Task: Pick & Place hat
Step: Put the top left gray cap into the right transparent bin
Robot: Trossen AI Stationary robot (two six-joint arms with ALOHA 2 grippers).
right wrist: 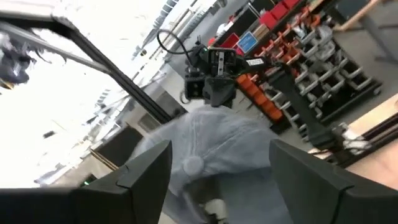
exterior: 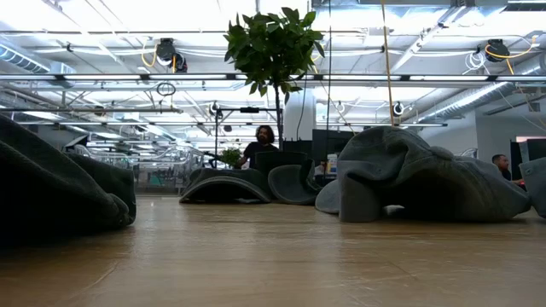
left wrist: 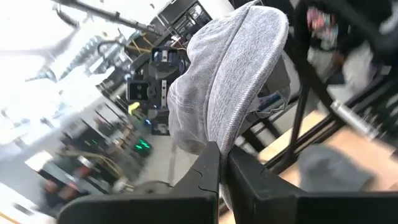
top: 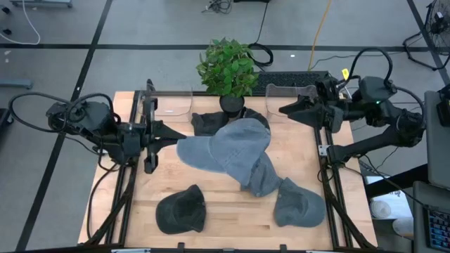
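Grey denim hat point(top: 235, 144) hides table centre | left gripper point(top: 167, 132) jaws closed | right gripper point(top: 285, 109) jaws apart

We see a table point(top: 211, 204) of pale wood, smooth with a soft sheen and fine grain. The big grey-blue hat point(top: 235, 147) is washed cloth, matt and limp, with a woven texture up close. The dark cap point(top: 181, 209) and the grey cap point(top: 298, 203) are matt fabric too, as is the black cap point(top: 208, 123) near the plant point(top: 228, 67), whose leaves look slightly glossy. The left gripper point(top: 177, 132) and right gripper point(top: 284, 109) look like matt black plastic.
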